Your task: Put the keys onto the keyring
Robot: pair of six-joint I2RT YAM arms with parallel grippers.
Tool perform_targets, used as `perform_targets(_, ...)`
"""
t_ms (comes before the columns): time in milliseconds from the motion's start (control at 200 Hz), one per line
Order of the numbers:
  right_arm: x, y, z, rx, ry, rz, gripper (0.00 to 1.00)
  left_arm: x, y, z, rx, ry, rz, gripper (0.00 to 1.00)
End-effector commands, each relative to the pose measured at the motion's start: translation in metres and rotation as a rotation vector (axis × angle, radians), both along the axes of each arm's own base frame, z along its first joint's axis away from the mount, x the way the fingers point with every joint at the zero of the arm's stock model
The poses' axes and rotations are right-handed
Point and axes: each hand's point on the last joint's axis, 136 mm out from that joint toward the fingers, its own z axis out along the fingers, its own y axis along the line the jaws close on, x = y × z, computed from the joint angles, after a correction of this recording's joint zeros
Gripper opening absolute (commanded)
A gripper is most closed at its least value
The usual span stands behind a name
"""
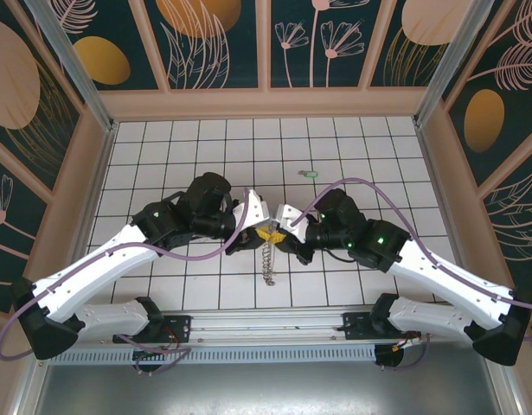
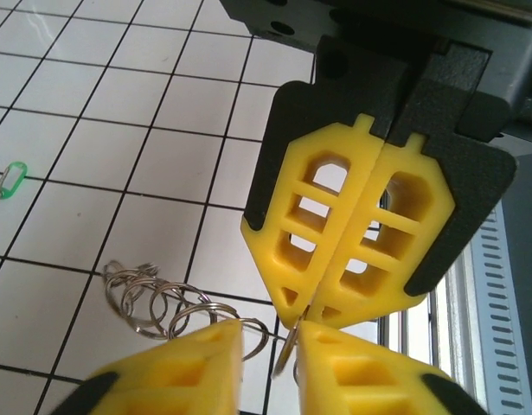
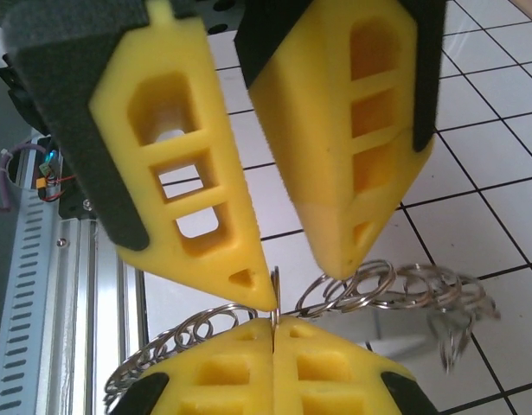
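Key: small pale-green key [image 1: 310, 173] with a silvery end, flat on the white tiled table [image 1: 205, 147]. It lies beyond the grippers toward the far wall, well apart from both. The left wrist view has it at the frame's left edge [image 2: 10, 181].

Keyring: reads as a string of linked silvery split rings, not a single loop. The keyring [image 1: 267, 259] is held partway along between the two grippers, and the rest trails toward the near edge and the far side. Coils show plainly from the wrists [image 2: 162, 303] [image 3: 378, 290]. Cannot tell whether either end touches the tiles.

Right gripper: the right gripper [image 2: 296, 322] has its yellow fingers pressed flat together. One thin ring of the keyring is pinched at the tips and stands edge-on out of the seam [image 3: 274, 327].

Left gripper: the left gripper [image 3: 306, 285] faces the right one tip to tip. Its jaws are narrowly apart, with the pinched ring's edge in the gap. The ring sits just beside one fingertip; contact not certain.

Arms: both reach inward and meet over the table's middle, with a purple cable [image 1: 369, 186] looping over the right arm.

Near edge: metal rail [image 1: 266, 324] carrying the arm bases.
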Motion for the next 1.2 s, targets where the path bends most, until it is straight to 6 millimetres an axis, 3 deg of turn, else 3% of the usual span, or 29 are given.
perform_targets(0, -0.008, 0.007, 0.043, 0.131, -0.078, 0.056, 0.00, 0.001, -0.004, -0.009, 0.032, 0.012, -0.011, 0.15)
perform_targets(155, -0.009, 0.006, 0.045, 0.140, -0.084, 0.056, 0.00, -0.001, -0.005, -0.007, 0.020, 0.010, -0.016, 0.00)
perform_targets(460, -0.010, 0.005, 0.046, 0.156, -0.094, 0.058, 0.00, 0.005, -0.003, 0.000, -0.050, -0.037, 0.031, 0.00)
perform_targets(791, -0.013, 0.003, 0.054, 0.230, -0.118, 0.059, 0.00, 0.011, 0.002, 0.030, -0.223, -0.118, 0.113, 0.00)
perform_targets(816, -0.014, 0.003, 0.054, 0.236, -0.119, 0.063, 0.00, 0.010, 0.003, 0.021, -0.214, -0.108, 0.117, 0.00)
perform_targets(996, -0.019, 0.002, 0.059, 0.284, -0.136, 0.080, 0.23, 0.009, 0.005, 0.027, -0.260, -0.120, 0.131, 0.00)
perform_targets(1196, -0.023, -0.004, 0.065, 0.327, -0.152, 0.076, 0.37, 0.004, 0.006, 0.037, -0.327, -0.129, 0.118, 0.00)
